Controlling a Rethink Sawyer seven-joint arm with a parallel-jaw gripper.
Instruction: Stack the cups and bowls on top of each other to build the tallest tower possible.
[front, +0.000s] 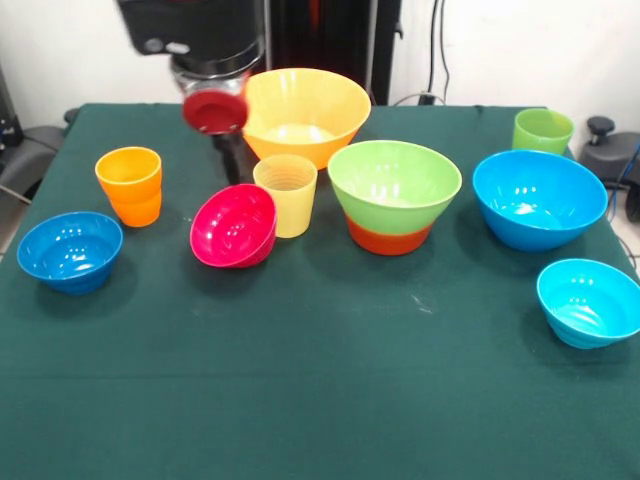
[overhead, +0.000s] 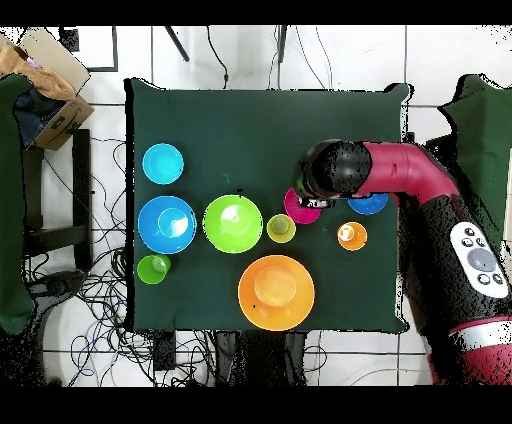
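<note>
Cups and bowls look light, stiff and glossy-slick, so I'd pinch a thin rim: the magenta bowl (front: 234, 226) lies tilted just below my gripper (front: 228, 150), the yellow cup (front: 286, 193) beside it, though I cannot tell whether my jaws are parted.

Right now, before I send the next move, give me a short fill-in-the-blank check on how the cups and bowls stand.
1. The light green bowl sits nested in the ____ bowl.
2. The magenta bowl lies tilted against the pale ____ cup.
3. The light green cup stands behind the big ____ bowl in the front view.
4. The orange cup stands ____, apart from the others.

Missing words: orange-red; yellow; blue; upright
</note>
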